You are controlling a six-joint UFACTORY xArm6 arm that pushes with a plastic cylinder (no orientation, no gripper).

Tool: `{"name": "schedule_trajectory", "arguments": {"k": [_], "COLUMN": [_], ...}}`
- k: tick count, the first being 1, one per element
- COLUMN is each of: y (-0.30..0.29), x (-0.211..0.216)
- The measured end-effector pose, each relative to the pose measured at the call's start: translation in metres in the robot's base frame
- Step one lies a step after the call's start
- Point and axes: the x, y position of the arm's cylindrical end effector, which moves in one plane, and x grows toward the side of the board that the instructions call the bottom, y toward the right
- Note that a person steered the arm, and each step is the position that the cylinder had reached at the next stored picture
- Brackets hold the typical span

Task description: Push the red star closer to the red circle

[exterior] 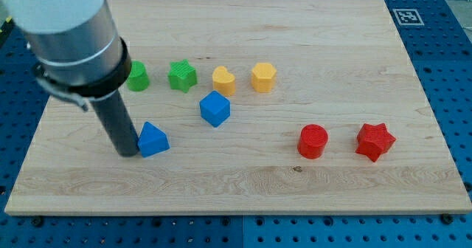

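One pale wooden board (pixel 243 181) fills most of the view, lying on a blue perforated bench, with a black-and-white marker tag (pixel 408 16) at its top right corner. Over its left edge hangs the grey arm housing (pixel 66 26), ending in a straight dark rod; it has no jaws to open or close, and my tip (pixel 127 153) rests on the wood just left of the blue triangular block (pixel 153 139), seemingly touching it. A blue cube (pixel 214 108) sits nearer the middle. Toward the top edge stand a green block (pixel 137 77) partly hidden by the arm, a green star (pixel 182 76), a yellow block (pixel 224 80) and a yellow hexagonal block (pixel 262 77). Near the right edge, well apart from my tip, the red star (pixel 375 141) lies near the red circle (pixel 313 141), on its right, with a gap between them.
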Motion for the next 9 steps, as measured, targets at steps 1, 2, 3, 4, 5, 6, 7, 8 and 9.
{"name": "schedule_trajectory", "arguments": {"k": [1,2,3,4,5,6,7,8,9], "y": [0.012,0.087,0.187,0.293,0.391,0.408,0.413,0.413,0.412], "x": [0.037,0.059,0.059,0.059,0.059,0.043,0.001,-0.008,-0.025]}}
